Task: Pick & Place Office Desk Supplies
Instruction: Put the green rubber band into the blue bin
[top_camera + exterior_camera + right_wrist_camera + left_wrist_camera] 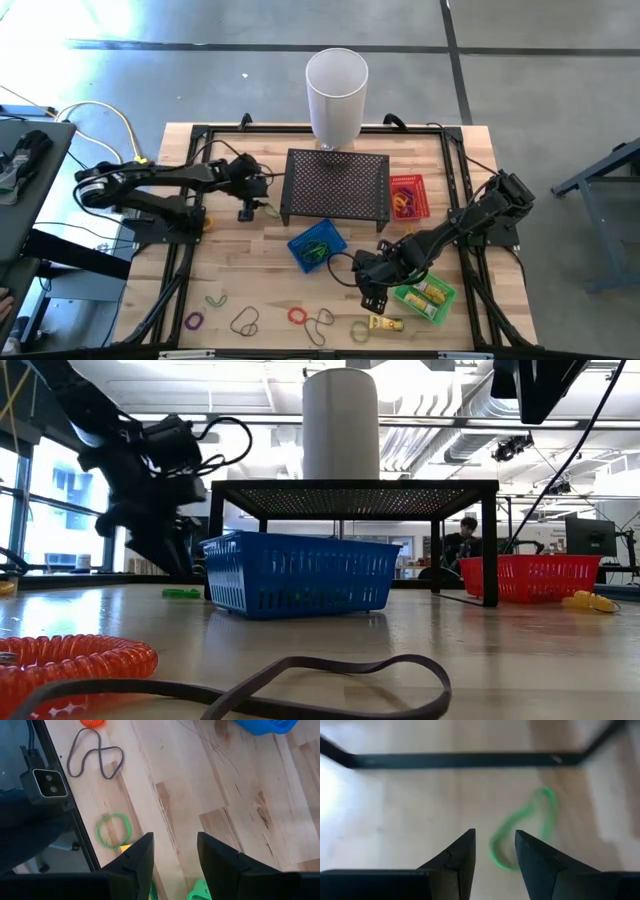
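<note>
My left claw (pixel 246 212) hangs over the left part of the bench (pixel 250 290), just left of the black mesh stand (pixel 337 186). Its fingers (pixel 460 857) stand parted with nothing between them, and a bright green band (pixel 522 827) lies flat on the wood just beyond the tips.

My right claw (pixel 372 298) is well above the near right of the bench, between the blue basket (pixel 318 246) and the green basket (pixel 424 299). Its fingers (pixel 137 857) are likewise apart and empty. Beyond them lie a green loop (pixel 114 830) with a yellow piece (pixel 125 848) touching it, and farther off a dark band (pixel 94 755) bent into a wavy shape.

The supplies are scattered along the near edge: an olive-and-purple loop (pixel 216 299), a small green loop (pixel 194 321), a dark loop (pixel 245 321), a red coil (pixel 297 316), another dark band (pixel 320 320), then the green loop (pixel 360 330) and the yellow piece (pixel 386 323).

The blue basket holds green bands, the red basket (pixel 407 195) on the right of the stand holds orange loops, and the green basket holds yellow pieces. A tall white cylinder (pixel 336 95) stands at the far edge behind the stand.
</note>
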Motion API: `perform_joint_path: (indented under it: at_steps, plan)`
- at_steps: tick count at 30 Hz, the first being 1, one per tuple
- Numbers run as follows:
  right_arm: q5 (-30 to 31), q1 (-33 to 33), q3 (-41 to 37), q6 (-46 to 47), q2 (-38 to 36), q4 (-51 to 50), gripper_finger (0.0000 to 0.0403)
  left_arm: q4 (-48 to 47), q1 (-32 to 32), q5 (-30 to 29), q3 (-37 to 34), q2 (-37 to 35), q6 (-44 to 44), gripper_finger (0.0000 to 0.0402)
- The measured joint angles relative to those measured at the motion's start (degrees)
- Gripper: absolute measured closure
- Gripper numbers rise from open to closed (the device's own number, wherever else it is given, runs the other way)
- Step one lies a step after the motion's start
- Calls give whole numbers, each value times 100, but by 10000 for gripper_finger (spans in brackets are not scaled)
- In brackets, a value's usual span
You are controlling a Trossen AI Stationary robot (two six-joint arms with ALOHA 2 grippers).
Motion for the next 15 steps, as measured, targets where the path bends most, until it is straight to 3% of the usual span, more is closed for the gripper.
perform_joint_path:
  at_steps: [3, 15]
  plan:
    - [2, 0, 0, 1, 0, -5, 263, 335, 73, -18, 0, 220, -175, 271]
    - [-22, -19, -107, 123, 4, 2, 263, 157, 64, 297, 0, 481, 103, 271]
